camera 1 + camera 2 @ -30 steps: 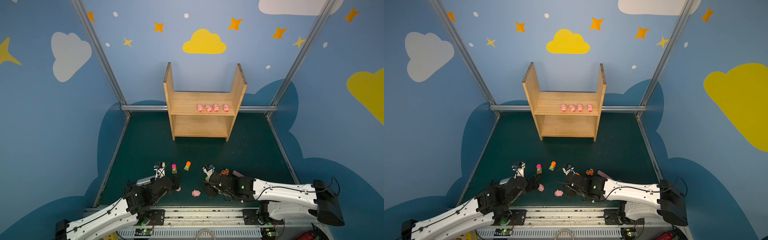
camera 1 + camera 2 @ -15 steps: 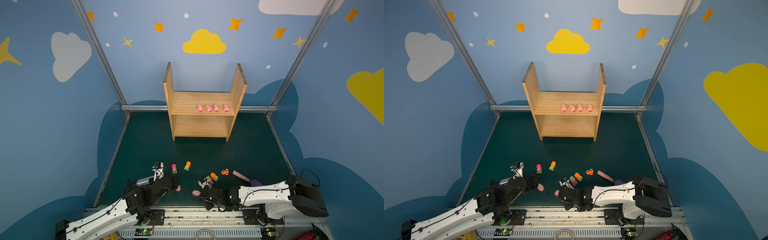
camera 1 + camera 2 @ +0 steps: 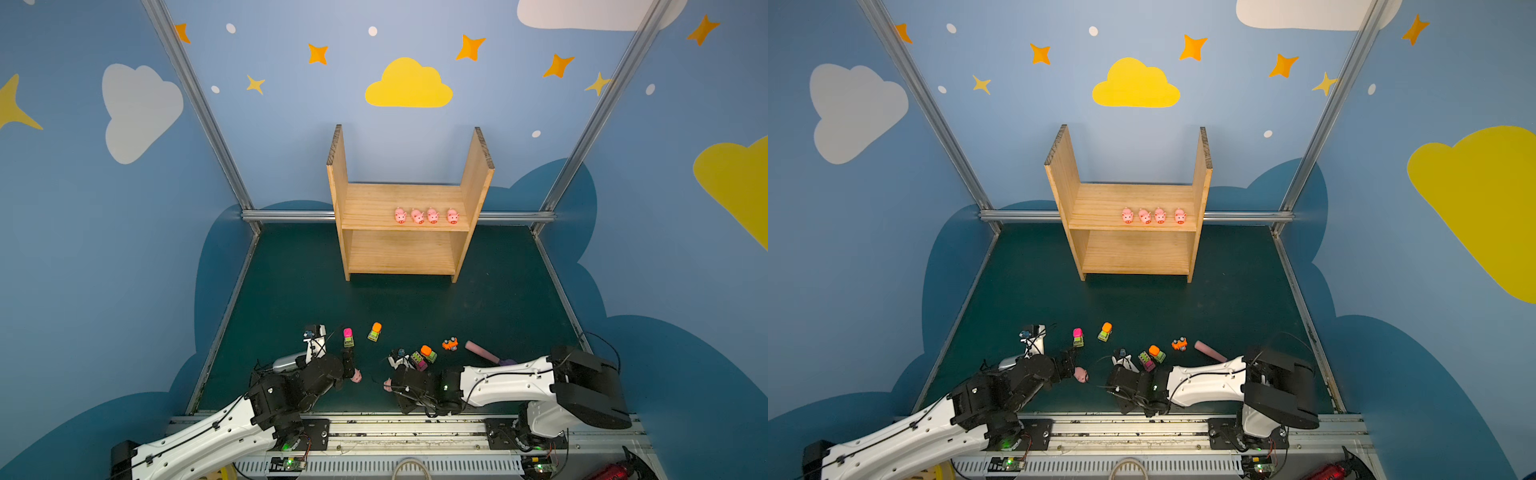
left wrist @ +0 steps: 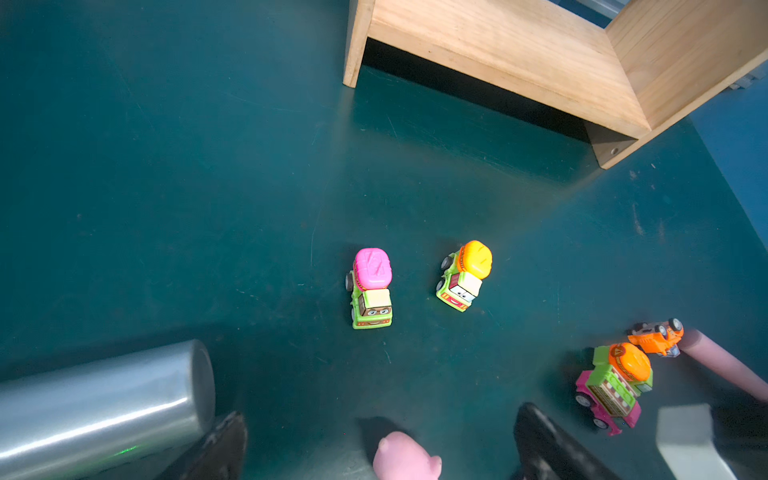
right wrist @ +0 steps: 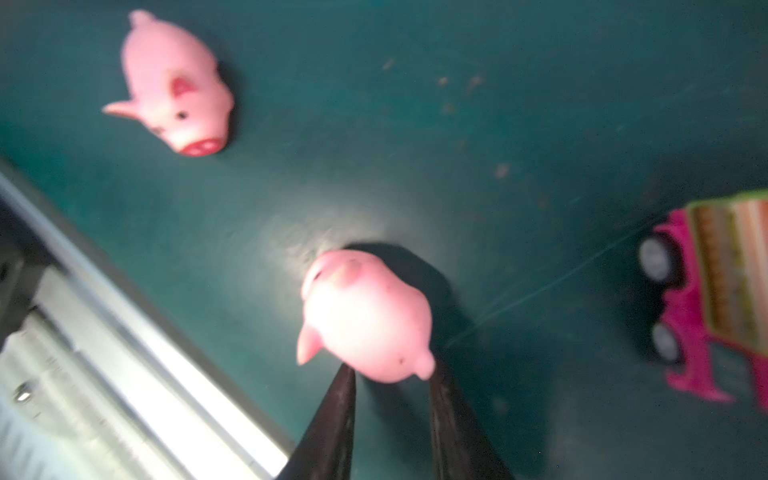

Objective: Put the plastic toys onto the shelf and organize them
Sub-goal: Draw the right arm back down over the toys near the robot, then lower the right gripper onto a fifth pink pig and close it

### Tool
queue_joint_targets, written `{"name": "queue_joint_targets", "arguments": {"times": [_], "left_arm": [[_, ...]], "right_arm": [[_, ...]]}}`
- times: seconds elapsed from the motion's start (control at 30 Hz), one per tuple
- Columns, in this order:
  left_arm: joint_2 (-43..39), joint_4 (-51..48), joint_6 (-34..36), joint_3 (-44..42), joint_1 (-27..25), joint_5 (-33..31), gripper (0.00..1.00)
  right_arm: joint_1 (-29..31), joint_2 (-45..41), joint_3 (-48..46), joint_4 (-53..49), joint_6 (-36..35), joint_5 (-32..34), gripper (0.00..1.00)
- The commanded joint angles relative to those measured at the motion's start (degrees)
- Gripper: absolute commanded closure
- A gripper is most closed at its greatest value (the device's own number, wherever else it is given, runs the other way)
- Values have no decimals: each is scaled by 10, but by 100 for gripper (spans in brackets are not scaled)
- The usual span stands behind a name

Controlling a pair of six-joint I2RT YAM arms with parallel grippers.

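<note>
Pink pig (image 5: 365, 316) nipped by the rump in right gripper (image 5: 392, 370), thin hold: lift gently, carry level to shelf (image 3: 407, 203). Left gripper (image 4: 380, 432) spread wide around second pig (image 4: 405, 457).

The pine shelf (image 3: 374, 203) stands upright, with four pink pigs (image 3: 417, 216) lined along the right of its upper board, snouts facing out. Well in front of the shelf five little vehicles (image 3: 375, 332) lie scattered. Farther out still are a loose pig (image 5: 174, 87) and a nipped pig (image 5: 365, 316), its rump pinched by the right gripper (image 5: 390, 370).
</note>
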Motion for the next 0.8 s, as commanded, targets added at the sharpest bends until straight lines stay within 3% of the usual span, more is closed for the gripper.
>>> {"name": "queue_joint_targets", "arguments": {"times": [0.0, 0.33, 0.77], "left_arm": [[-1, -10, 6, -4, -1, -15, 0], [3, -7, 14, -2, -1, -23, 0], [5, -3, 17, -4, 0, -29, 0]], "right_arm": [[-19, 21, 13, -14, -21, -2, 69], [-60, 52, 69, -67, -81, 18, 68], [-92, 87, 105, -51, -119, 3, 67]]}}
